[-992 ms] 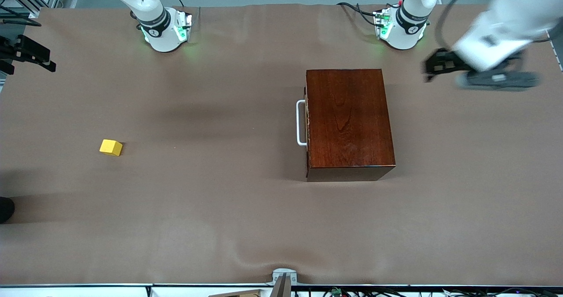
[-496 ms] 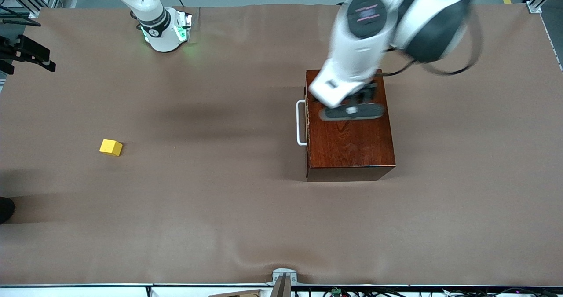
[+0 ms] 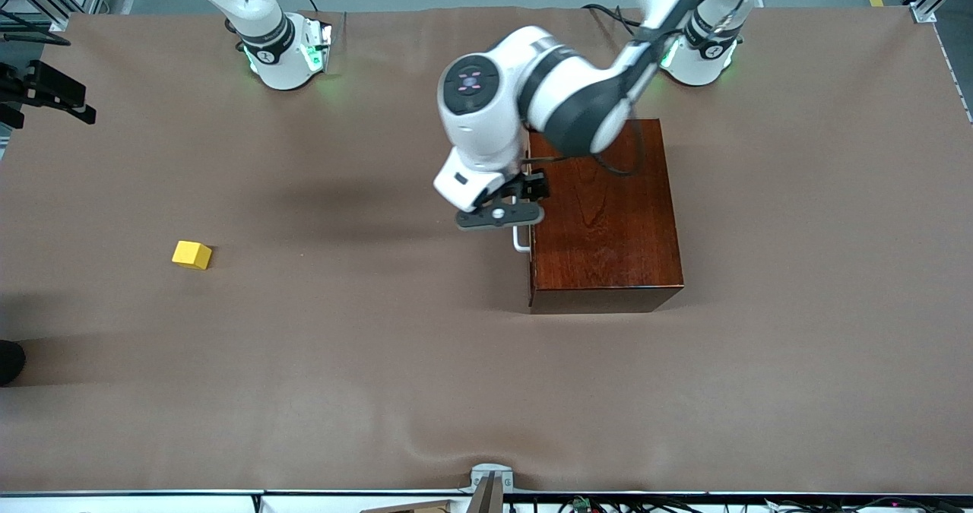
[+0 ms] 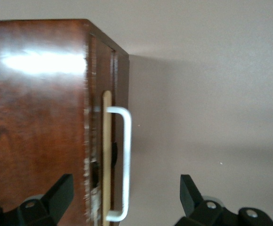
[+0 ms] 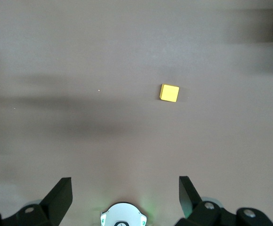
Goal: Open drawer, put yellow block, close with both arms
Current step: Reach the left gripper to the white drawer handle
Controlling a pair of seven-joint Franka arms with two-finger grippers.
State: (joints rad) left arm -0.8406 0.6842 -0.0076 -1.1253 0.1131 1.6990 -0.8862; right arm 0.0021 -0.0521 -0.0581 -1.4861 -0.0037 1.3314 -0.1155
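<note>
The dark mahogany box (image 3: 604, 216) stands on the table with its drawer shut; the white handle (image 3: 520, 242) faces the right arm's end. My left gripper (image 3: 503, 213) is open and hovers over the handle. In the left wrist view the handle (image 4: 126, 141) lies between my open fingertips (image 4: 63, 184), touching neither, and the box top (image 4: 37, 122) sits under one finger. The yellow block (image 3: 191, 254) lies alone toward the right arm's end. My right gripper (image 5: 125, 183) is open and empty, high above its own base (image 5: 124, 215), with the block (image 5: 169, 92) below; its fingers show at the left edge of the front view.
Brown cloth covers the table (image 3: 380, 361), with a wrinkle near the front edge. A dark round object (image 3: 9, 361) sits at the edge at the right arm's end. Cables lie by the left arm's base (image 3: 699, 49).
My left arm has swung from the left arm's end of the table, across the box top, to over the handle. The right arm, block and drawer have not moved.
</note>
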